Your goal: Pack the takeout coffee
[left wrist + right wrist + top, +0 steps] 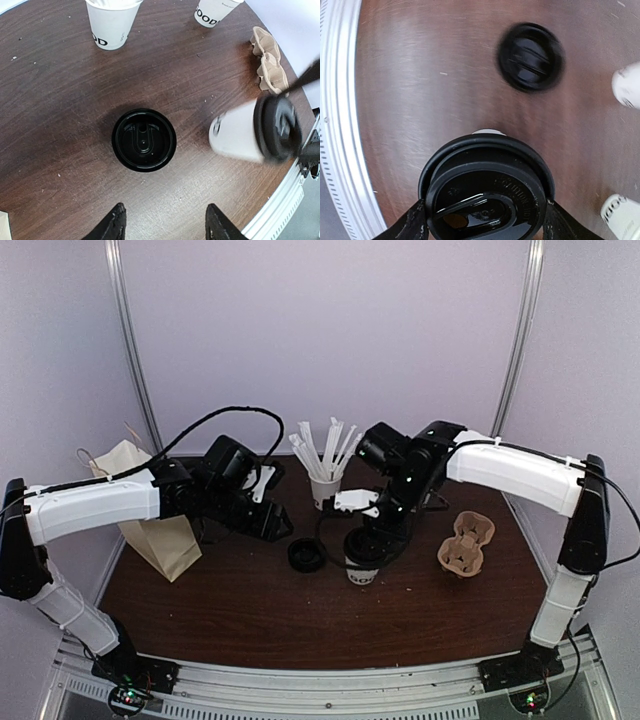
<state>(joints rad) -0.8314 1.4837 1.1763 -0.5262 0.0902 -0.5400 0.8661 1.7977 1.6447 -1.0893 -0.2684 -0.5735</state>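
Note:
The takeout coffee (pixel 362 562), a white paper cup with a black lid, stands upright at the table's middle. My right gripper (pixel 372 540) is shut on it from above. In the right wrist view the fingers (pixel 410 225) press both sides of the lid (pixel 487 190). I cannot tell whether the cup touches the table. It also shows blurred in the left wrist view (pixel 240 131). My left gripper (pixel 278 528) is open and empty (pixel 165 225), just left of a loose black lid (pixel 306 556), which also shows in the left wrist view (pixel 144 140).
A white cup of straws (pixel 325 485) stands behind the coffee. A brown cup carrier (pixel 467 543) lies to the right. A brown paper bag (pixel 155 525) stands at the left edge. Two lettered white cups (pixel 112 25) (pixel 215 11) stand beyond the loose lid.

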